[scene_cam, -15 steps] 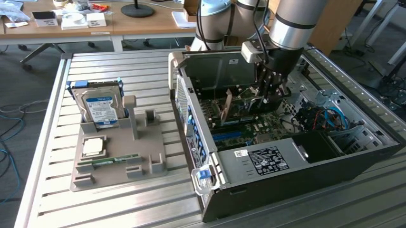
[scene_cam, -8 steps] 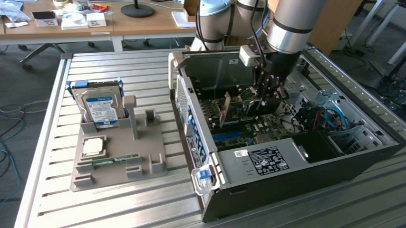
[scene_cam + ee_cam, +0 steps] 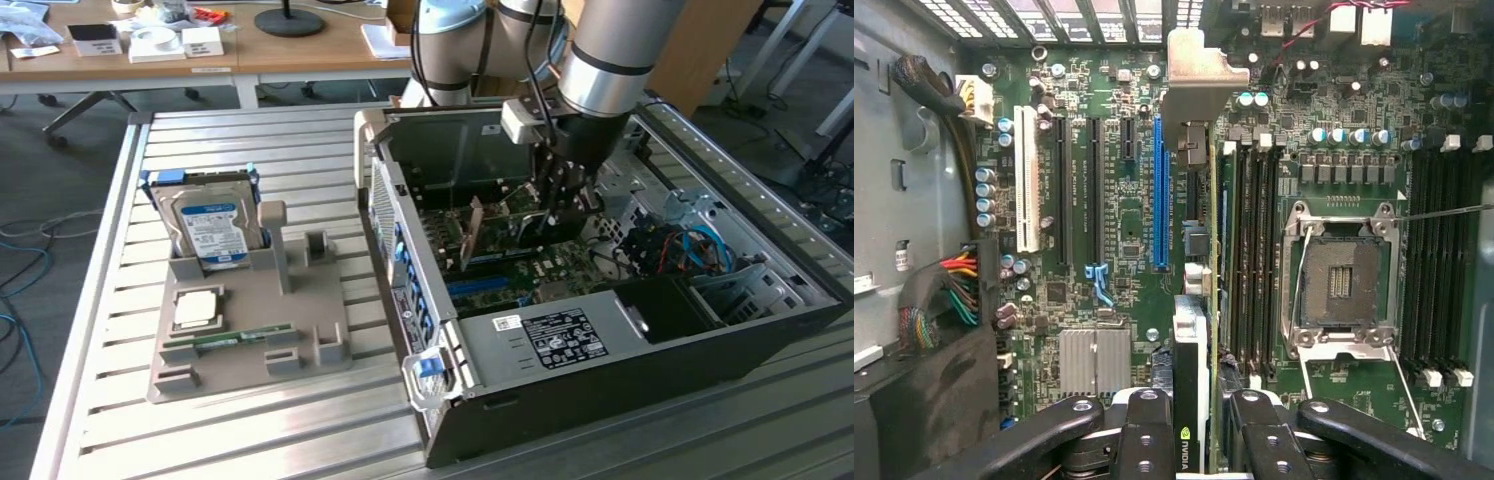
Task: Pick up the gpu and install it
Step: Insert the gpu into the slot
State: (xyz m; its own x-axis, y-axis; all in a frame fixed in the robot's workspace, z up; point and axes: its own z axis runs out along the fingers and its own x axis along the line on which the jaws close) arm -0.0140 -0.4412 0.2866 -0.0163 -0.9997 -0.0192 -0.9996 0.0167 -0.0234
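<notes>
Two fingers (image 3: 1150, 440) tight around the gpu (image 3: 1191, 350) (edge-on)

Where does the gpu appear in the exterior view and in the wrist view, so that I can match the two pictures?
Exterior view: the gpu is inside the open computer case, held upright by the gripper over the motherboard.
Wrist view: the gpu is seen edge-on between the fingers, beside the blue slot.
Shared landmark: the green motherboard under the card.
</notes>
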